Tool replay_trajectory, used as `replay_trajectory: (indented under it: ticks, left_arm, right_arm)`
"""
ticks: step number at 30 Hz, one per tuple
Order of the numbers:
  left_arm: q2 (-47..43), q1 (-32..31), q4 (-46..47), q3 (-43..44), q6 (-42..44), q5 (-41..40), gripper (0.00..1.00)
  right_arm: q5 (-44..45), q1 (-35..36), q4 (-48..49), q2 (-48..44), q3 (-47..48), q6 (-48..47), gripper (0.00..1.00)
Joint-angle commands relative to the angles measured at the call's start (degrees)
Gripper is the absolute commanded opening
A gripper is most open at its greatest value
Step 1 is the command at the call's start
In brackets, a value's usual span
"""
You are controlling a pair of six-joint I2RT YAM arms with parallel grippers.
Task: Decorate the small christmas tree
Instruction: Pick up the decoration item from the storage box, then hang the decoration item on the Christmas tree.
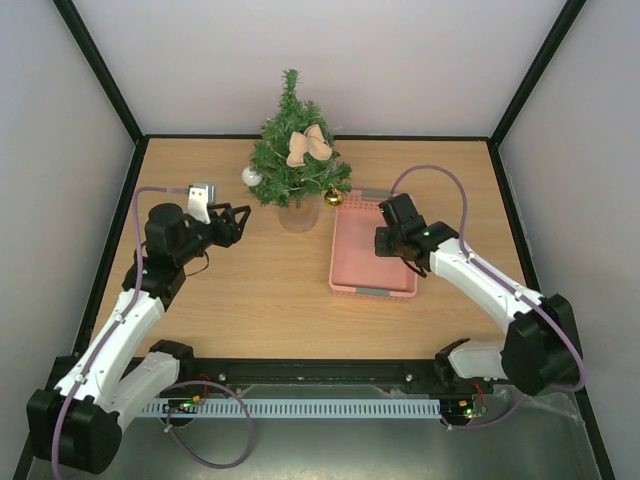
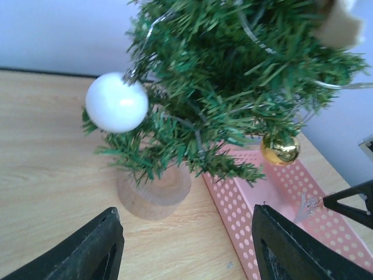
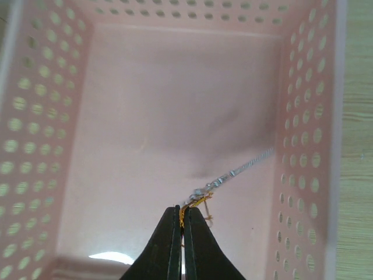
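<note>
1. From above, the small christmas tree (image 1: 297, 150) is standing at the far middle of the surface (image 1: 260, 300). It is already wearing a beige bow (image 1: 308, 145), a white ball (image 1: 250, 176) and a gold ball (image 1: 333, 198). The left fingers (image 1: 238, 210) are hovering just left of its base, and the right fingers (image 1: 388, 242) are reaching into the pink basket (image 1: 372, 285).
2. In the left wrist view, the left fingers (image 2: 96, 251) are standing wide and holding nothing. The tree's base is sitting straight ahead between them, with the basket ahead to their right.
3. In the right wrist view, the right fingers (image 3: 172, 239) are pinching shut on the gold loop of a silver strand (image 3: 245, 166), which is trailing ahead and to the right over the basket floor. No other ornament is showing in the basket, so this is probably the last piece, and it is not yet hanging on the tree.
</note>
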Motion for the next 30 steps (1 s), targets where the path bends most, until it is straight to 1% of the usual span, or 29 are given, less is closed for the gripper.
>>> replay_trajectory:
  ticks: [1, 5, 10, 13, 16, 18, 21, 27, 30]
  left_arm:
    - [-2.1, -1.1, 3.3, 2.0, 5.9, 3.2, 0.61]
    - [-2.9, -3.6, 3.6, 3.6, 11.0, 7.4, 0.59]
    - [-2.1, -8.6, 1.8, 6.1, 15.6, 7.7, 0.58]
    - [-1.0, -10.5, 2.1, 6.9, 16.3, 11.5, 0.56]
    - [0.1, -11.9, 4.6, 7.3, 15.1, 16.9, 0.51]
    - [1.0, -13.2, 6.6, 7.5, 13.9, 20.1, 0.50]
    - [2.8, -15.8, 8.9, 8.1, 12.7, 23.6, 0.54]
    - [5.9, -19.9, 16.8, 7.3, 10.1, 29.7, 0.65]
    - [7.9, -21.5, 20.4, 7.3, 8.5, 31.7, 0.67]
  right_arm:
    - [-3.4, -0.2, 0.4, -4.4, 2.8, -2.1, 0.02]
    - [-8.8, -0.1, 0.3, -7.9, 3.8, -3.6, 0.02]
    - [-16.9, 0.2, 1.4, -12.8, 5.3, -5.4, 0.02]
    - [-23.7, 0.7, 3.5, -16.0, 5.5, -6.4, 0.02]
    - [-31.3, 1.3, 6.6, -19.2, 5.1, -6.6, 0.02]
    - [-34.4, 1.7, 8.5, -21.1, 4.7, -6.4, 0.02]
    - [-38.9, 2.3, 12.1, -23.3, 4.0, -5.1, 0.02]
    - [-48.9, 3.0, 20.0, -26.4, 1.5, -1.3, 0.02]
    - [-52.6, 3.2, 25.9, -28.2, -0.6, 1.9, 0.02]
